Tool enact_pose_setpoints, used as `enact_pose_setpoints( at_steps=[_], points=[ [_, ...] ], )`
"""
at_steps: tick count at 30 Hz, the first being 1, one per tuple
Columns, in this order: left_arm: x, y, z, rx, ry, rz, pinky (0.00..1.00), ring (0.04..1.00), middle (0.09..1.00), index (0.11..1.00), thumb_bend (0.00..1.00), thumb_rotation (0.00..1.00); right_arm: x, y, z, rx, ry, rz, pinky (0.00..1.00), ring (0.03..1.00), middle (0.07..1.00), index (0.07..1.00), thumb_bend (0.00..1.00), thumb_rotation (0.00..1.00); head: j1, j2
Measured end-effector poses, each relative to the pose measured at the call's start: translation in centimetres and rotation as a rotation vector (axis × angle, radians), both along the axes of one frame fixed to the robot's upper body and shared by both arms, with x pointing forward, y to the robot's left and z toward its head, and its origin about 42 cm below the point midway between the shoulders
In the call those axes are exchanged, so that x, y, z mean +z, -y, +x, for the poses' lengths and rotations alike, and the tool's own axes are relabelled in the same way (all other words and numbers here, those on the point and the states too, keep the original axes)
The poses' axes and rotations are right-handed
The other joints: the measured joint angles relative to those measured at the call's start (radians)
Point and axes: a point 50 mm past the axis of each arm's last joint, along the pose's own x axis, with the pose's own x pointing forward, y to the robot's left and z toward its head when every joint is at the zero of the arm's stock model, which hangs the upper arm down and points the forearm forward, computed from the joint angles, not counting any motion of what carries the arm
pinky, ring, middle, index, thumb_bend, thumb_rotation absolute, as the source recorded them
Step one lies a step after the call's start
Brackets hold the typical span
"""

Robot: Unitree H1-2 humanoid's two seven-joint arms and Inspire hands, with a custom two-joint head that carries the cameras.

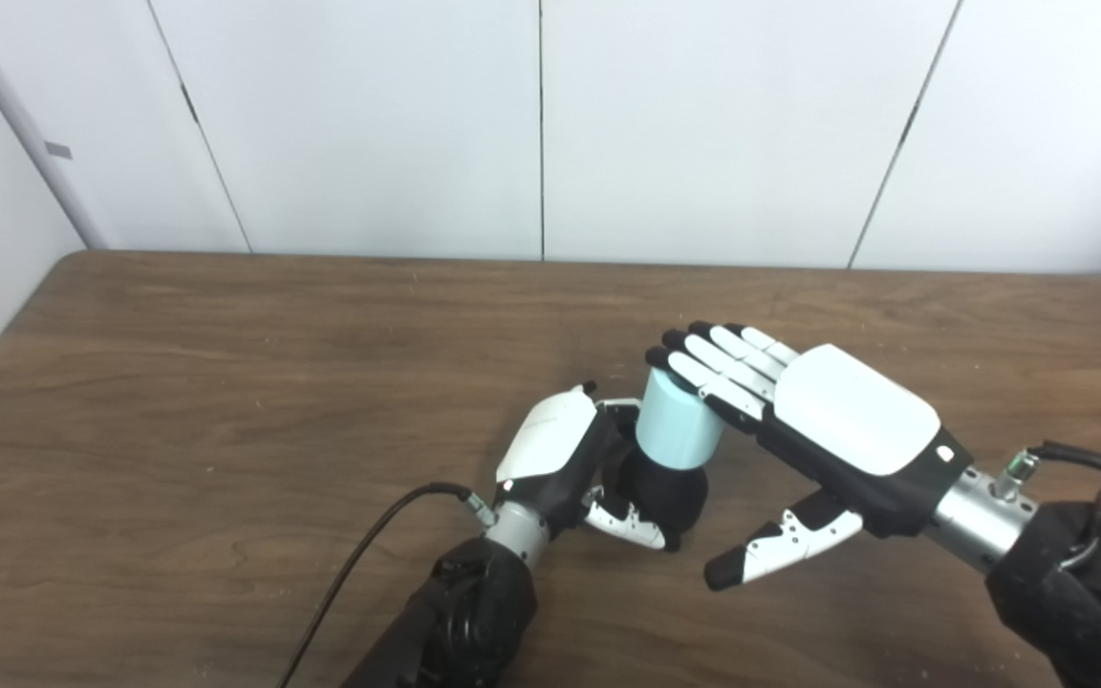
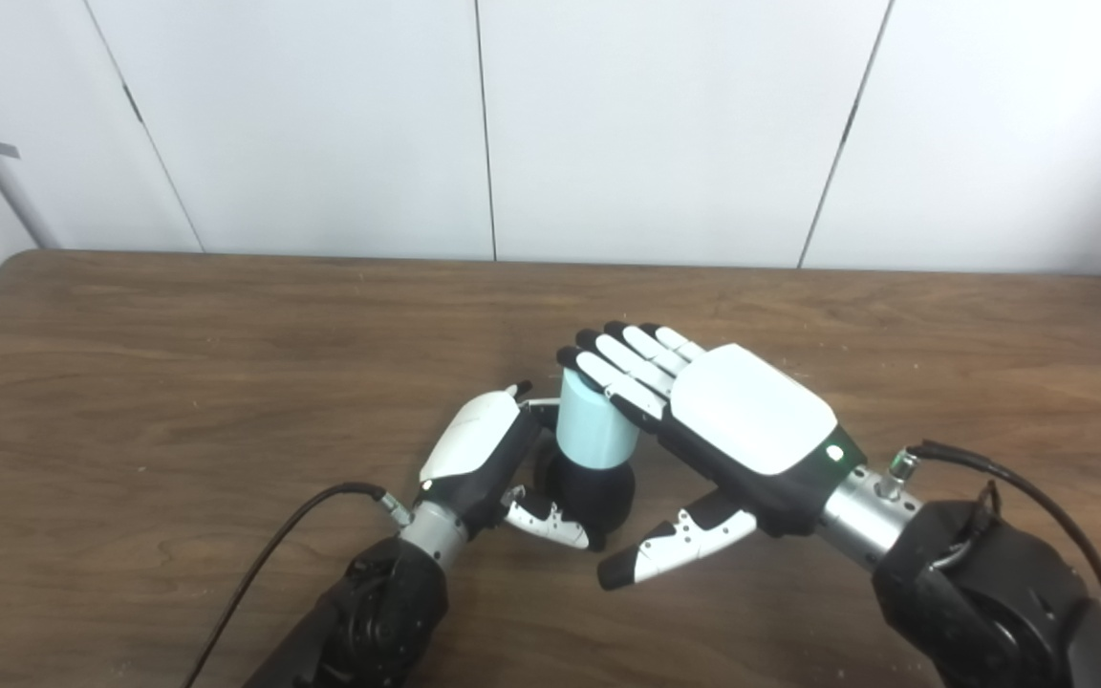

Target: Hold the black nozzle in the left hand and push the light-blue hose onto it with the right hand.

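matt wood-grain table, smooth light-blue plastic hose, matt black nozzle.

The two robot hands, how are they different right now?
The left hand is curled shut around the black nozzle, while the right hand is open and grips nothing. The left hand sits low by the table; the right hand is higher, its flat fingers stretched over the top of the blue hose, thumb hanging free. Both are white and black, and each is at a different part.

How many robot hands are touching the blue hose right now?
1: the left hand grips the black nozzle beneath the light-blue hose; the right hand rests flat fingers on top.
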Motion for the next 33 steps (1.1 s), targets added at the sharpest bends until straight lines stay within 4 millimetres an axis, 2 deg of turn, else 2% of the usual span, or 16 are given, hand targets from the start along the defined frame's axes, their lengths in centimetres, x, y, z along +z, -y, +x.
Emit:
enact_pose_setpoints(
  at_steps=[14,33],
  points=[
    [0.00,0.00,0.00,0.000,0.000,0.000,1.00,0.661,0.489,0.486,0.52,0.00,-0.35,0.60,0.17,0.007,0.014,-0.004,1.00,1.000,1.000,1.000,0.64,0.98,0.000,0.003],
    [-0.01,-0.04,0.01,0.000,0.000,0.002,1.00,0.660,0.486,0.486,0.52,0.00,-0.58,0.12,0.25,0.003,0.007,-0.012,1.00,1.000,1.000,0.998,0.63,0.98,0.002,0.006]
  ],
)
